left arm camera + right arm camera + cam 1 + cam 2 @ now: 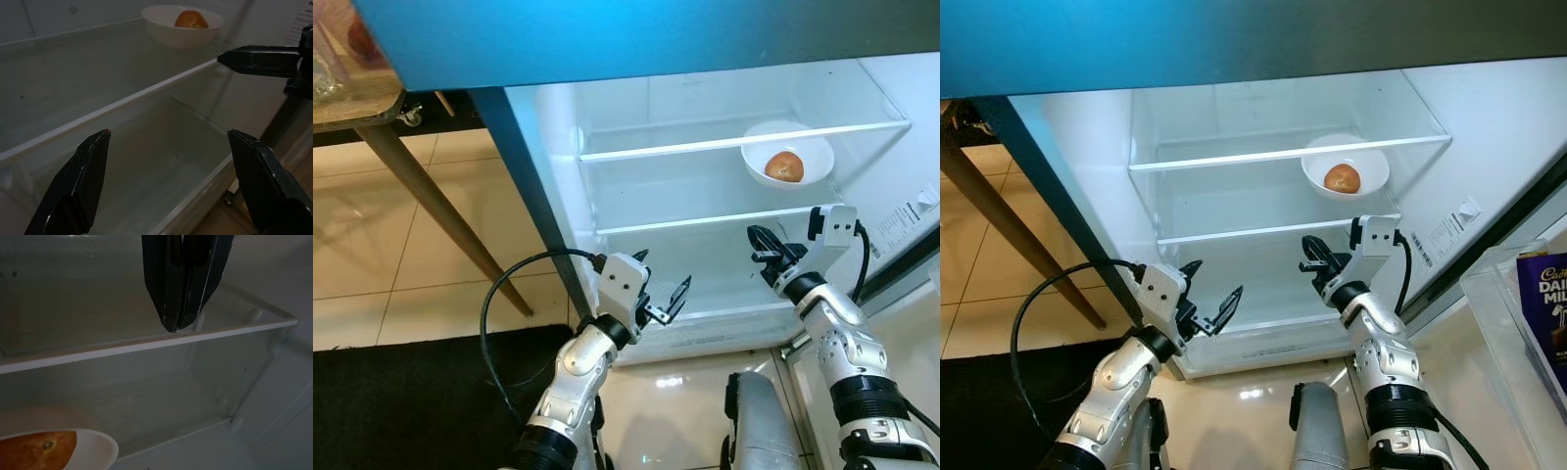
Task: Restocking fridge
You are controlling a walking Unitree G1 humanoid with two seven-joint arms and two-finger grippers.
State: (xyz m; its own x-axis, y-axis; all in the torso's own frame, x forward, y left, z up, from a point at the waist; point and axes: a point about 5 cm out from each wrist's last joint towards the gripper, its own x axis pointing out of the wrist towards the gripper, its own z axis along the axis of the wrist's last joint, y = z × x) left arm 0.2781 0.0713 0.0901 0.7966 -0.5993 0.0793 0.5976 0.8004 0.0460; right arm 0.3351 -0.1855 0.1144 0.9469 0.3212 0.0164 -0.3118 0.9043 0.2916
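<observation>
We are in a home kitchen, looking down into an open fridge [705, 245] with glass shelves [734, 140] and a clear drawer [161, 161] at the bottom. A white bowl [808, 166] holding an orange fruit [784, 165] sits on one shelf. The floor is glossy beige tile [401, 255], with a black mat [401, 401] laid before the fridge. To our left stands a wooden table [352, 103] on slanted legs. To our right, a clear bin [1518, 333] holds a purple chocolate pack [1542, 304].
</observation>
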